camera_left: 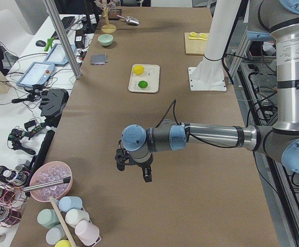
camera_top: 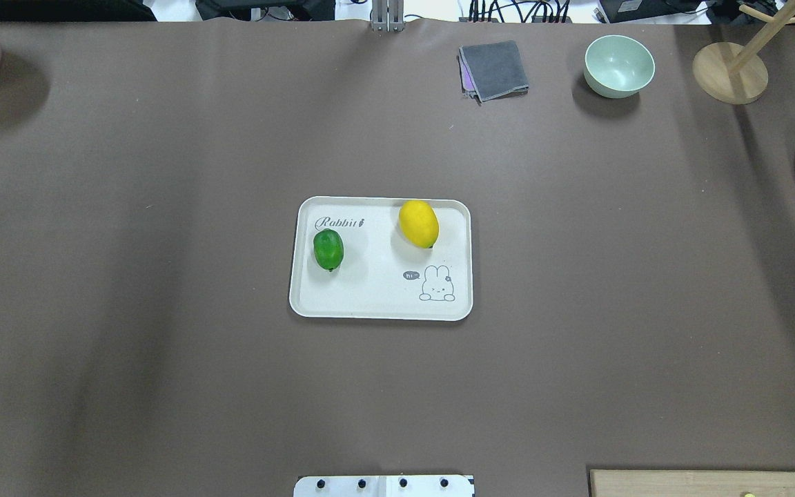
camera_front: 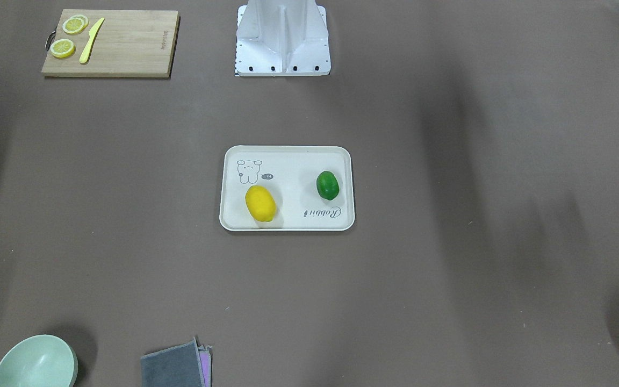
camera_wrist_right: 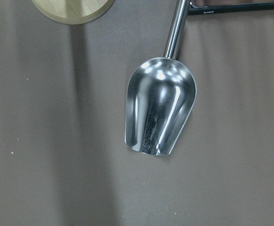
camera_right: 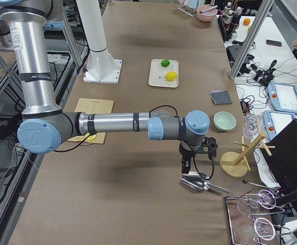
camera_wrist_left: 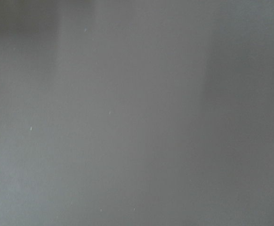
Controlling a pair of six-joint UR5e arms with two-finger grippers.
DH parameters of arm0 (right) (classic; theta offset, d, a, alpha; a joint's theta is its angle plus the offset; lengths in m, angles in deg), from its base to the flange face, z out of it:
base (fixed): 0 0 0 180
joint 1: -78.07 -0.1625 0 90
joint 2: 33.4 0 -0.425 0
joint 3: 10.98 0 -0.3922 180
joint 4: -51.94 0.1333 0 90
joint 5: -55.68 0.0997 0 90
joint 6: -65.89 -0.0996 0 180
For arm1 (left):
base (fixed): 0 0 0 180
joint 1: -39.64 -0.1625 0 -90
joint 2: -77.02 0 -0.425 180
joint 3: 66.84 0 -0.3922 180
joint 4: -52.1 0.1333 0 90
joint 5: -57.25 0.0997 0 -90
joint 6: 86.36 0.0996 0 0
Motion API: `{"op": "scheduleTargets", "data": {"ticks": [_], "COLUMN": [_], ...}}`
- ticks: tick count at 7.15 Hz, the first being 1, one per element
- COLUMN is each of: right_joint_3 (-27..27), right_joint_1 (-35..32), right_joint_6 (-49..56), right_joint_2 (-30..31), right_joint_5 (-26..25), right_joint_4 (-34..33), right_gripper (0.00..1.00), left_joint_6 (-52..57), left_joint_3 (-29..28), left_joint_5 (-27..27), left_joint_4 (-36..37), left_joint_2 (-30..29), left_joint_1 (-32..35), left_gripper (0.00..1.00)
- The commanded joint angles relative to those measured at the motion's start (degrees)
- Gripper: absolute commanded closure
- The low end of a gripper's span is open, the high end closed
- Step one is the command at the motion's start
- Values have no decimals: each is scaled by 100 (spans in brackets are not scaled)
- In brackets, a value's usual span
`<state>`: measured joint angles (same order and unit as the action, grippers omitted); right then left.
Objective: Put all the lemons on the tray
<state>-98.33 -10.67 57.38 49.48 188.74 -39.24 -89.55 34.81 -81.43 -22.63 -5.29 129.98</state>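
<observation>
The yellow lemon (camera_top: 418,223) and green lemon (camera_top: 328,249) on the tray (camera_top: 370,298) look light, firm and slick, best pinched mid-belly; both jaws are open and empty.

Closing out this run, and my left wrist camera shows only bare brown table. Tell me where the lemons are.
Observer: Both lie inside the tray, the yellow lemon and the green lemon apart from each other.
Operator: Now place my camera's arm.
Observer: The left gripper hangs near a pink bowl at one end of the table, far from the tray.
Operator: And the other arm.
Observer: The right gripper hangs above a metal scoop at the opposite end.
</observation>
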Motion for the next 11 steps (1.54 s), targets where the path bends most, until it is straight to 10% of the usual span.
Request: {"op": "scheduleTargets", "data": {"ticks": [1,11], "right_joint_3": [-28,-54], "right_joint_1": [-3,5], "right_joint_6": [8,8], "right_joint_2": [9,26], "right_joint_5": [-8,-26], "right_joint_4": [-5,30], "right_gripper": [1,0], "left_joint_6": [699,811], "left_joint_3": [-135,-523], "left_joint_5": [621,675], "left_joint_4": [398,346], "left_joint_2": [-179,-426], "left_joint_1": [186,230], "left_gripper": [2,2]}}
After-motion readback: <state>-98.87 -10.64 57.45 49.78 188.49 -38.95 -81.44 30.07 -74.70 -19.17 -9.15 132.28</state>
